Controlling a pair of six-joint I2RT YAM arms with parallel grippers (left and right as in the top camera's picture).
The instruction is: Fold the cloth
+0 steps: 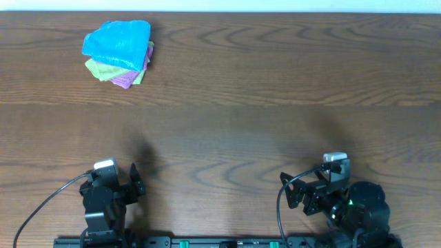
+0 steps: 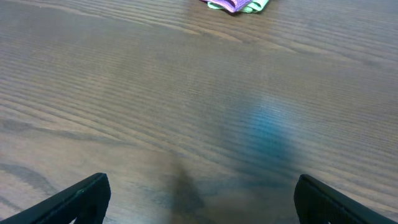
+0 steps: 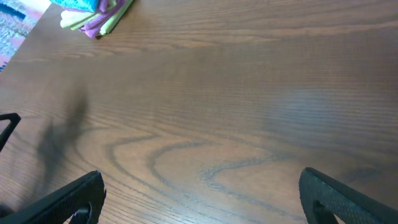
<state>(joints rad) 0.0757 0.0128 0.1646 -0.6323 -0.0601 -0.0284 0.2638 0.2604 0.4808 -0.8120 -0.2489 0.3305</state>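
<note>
A stack of folded cloths (image 1: pixel 119 52) lies at the far left of the wooden table: a blue one on top, green and purple ones under it. Its near edge shows at the top of the left wrist view (image 2: pixel 236 5) and at the top left of the right wrist view (image 3: pixel 93 15). My left gripper (image 1: pixel 136 180) is open and empty near the front edge, far from the stack; its fingers frame bare wood in the left wrist view (image 2: pixel 200 196). My right gripper (image 1: pixel 293 187) is open and empty at the front right, also over bare wood (image 3: pixel 202 193).
The wooden table (image 1: pixel 275 103) spreads between the grippers and the stack. A black rail (image 1: pixel 220 242) runs along the front edge. The table's left edge and a patch of floor show in the right wrist view (image 3: pixel 18 31).
</note>
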